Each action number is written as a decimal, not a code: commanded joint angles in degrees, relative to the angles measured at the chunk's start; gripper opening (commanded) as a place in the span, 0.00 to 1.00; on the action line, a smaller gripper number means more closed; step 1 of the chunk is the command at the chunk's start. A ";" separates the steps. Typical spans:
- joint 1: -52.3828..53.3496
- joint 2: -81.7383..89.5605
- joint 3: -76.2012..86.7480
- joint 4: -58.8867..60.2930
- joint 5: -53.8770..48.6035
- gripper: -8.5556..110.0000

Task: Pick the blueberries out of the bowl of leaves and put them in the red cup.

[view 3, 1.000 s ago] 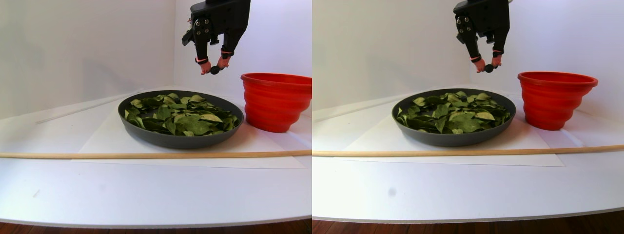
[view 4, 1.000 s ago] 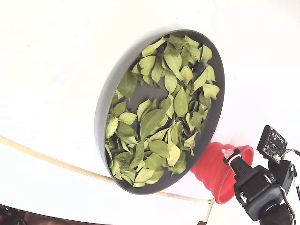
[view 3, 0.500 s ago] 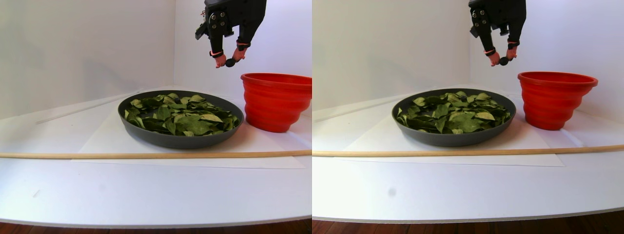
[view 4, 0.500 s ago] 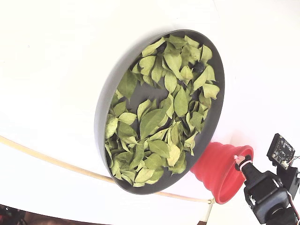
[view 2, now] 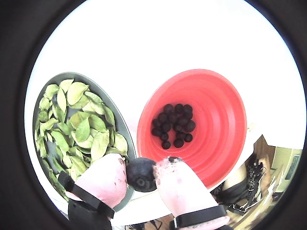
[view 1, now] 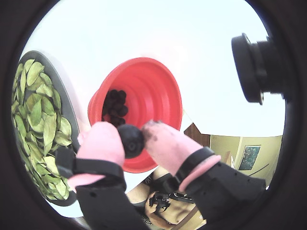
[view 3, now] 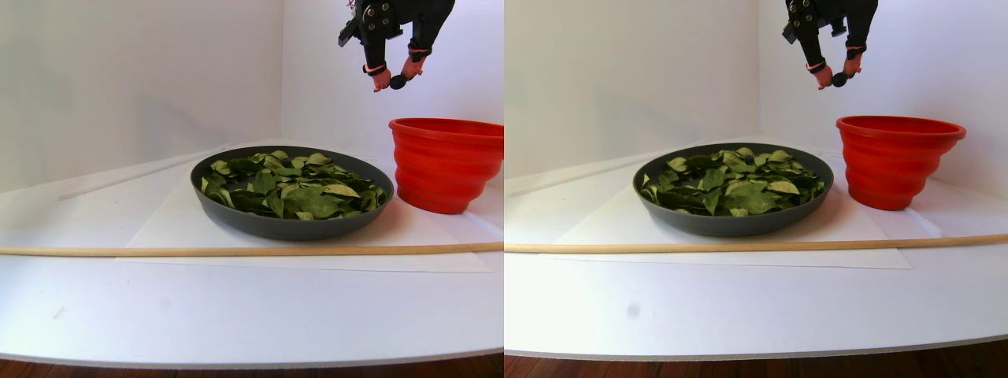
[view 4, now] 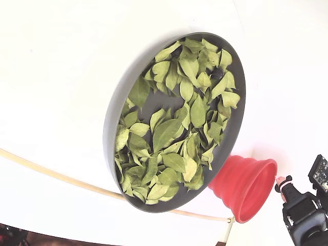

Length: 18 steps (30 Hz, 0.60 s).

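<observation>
Wrist views: tool (view 2: 141, 175) pinching single blueberry (view 2: 140, 175) between pink fingertips (view 2: 109, 178), high above counter (view 3: 236, 307), over near rim of red cup (view 2: 216, 143), not its centre. Cup already holds berry cluster (view 2: 173, 125). Bowl (view 3: 291, 227) of leaves (view 3: 295, 185) beside cup (apart, just). Judgement: carry further over cup mouth, lower, then release.
</observation>
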 commanded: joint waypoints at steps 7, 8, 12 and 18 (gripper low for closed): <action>3.69 1.58 -5.01 -0.18 -0.53 0.15; 3.87 1.32 -5.19 -0.35 -0.53 0.15; 4.31 0.09 -5.71 -1.14 -0.62 0.15; 5.45 -2.11 -6.24 -2.90 -0.97 0.15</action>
